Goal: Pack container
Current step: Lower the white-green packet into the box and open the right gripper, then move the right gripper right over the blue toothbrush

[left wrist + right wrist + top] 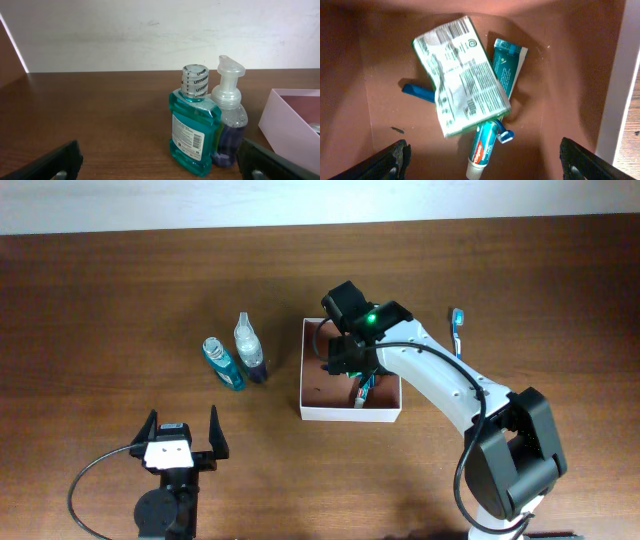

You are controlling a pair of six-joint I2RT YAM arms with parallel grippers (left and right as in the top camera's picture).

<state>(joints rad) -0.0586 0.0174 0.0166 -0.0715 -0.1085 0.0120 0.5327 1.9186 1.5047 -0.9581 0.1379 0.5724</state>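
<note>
The container (311, 394), a white box with a reddish-brown inside, sits mid-table; its floor (555, 90) fills the right wrist view. In it lie a white-green packet (462, 77), a toothpaste tube (487, 145) and a blue razor (417, 91). My right gripper (345, 360) hovers open and empty over the container (480, 165). A teal mouthwash bottle (224, 363) and a clear foam pump bottle (250, 348) stand left of the container; both show in the left wrist view, mouthwash (194, 127) and pump bottle (230, 120). My left gripper (182, 438) is open and empty near the front edge, short of the bottles (160, 165).
A blue toothbrush (458, 330) lies on the table right of the container. The container's white wall (295, 125) shows at the right of the left wrist view. A pale wall runs along the far table edge.
</note>
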